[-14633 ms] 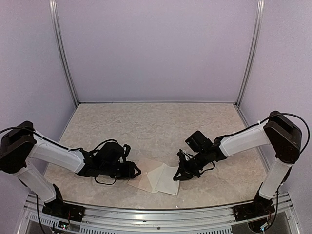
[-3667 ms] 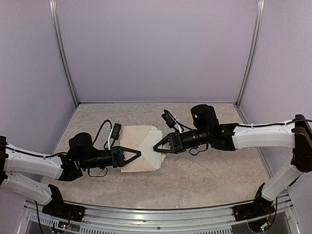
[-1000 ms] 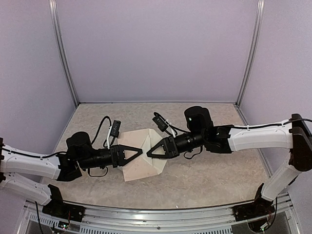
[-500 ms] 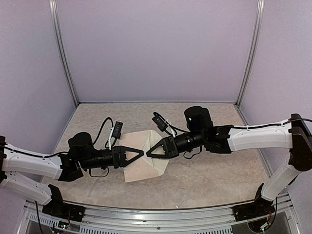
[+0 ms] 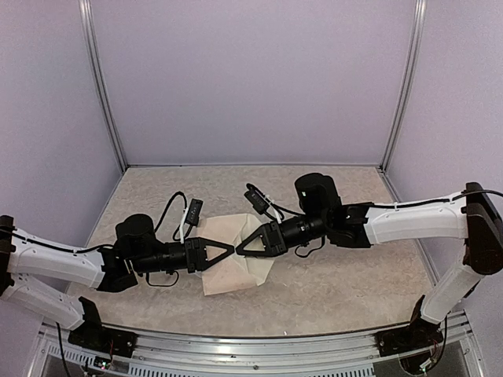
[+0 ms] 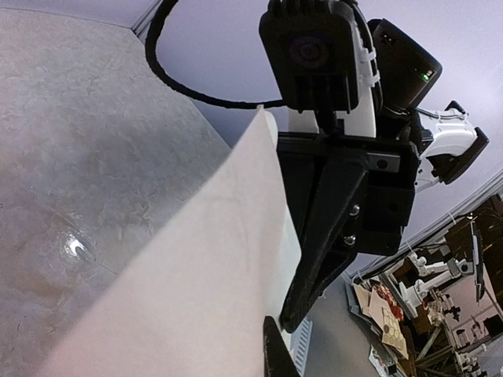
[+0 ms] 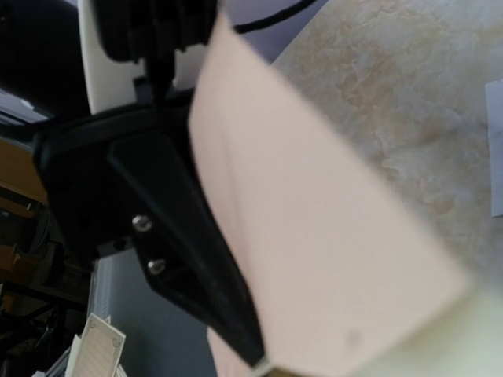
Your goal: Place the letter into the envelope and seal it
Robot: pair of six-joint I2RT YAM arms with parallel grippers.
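Note:
The pale pink envelope (image 5: 222, 267) hangs in the air over the middle of the table, pinched from both sides. My left gripper (image 5: 230, 248) comes in from the left and is shut on the envelope's upper edge; one dark fingertip (image 6: 275, 355) shows beside the pink sheet (image 6: 189, 275). From the right, my right gripper (image 5: 240, 249) meets it tip to tip and is shut. The white letter (image 5: 262, 272) sticks out at the envelope's lower right, and its edge (image 6: 289, 239) runs to the right gripper's tip. The pink envelope (image 7: 330, 236) hides my right fingertips in the right wrist view.
A white strip (image 7: 495, 149) lies on the marbled tabletop (image 5: 330, 290) at the right wrist view's edge. Lilac walls (image 5: 251, 78) close the back and both sides. The left arm's camera cable (image 5: 179, 212) loops above the table behind the envelope.
The left gripper has edged to the right toward the right gripper and closed tighter on the paper. The envelope has been lifted well off the table. The right arm has risen and moved sideways.

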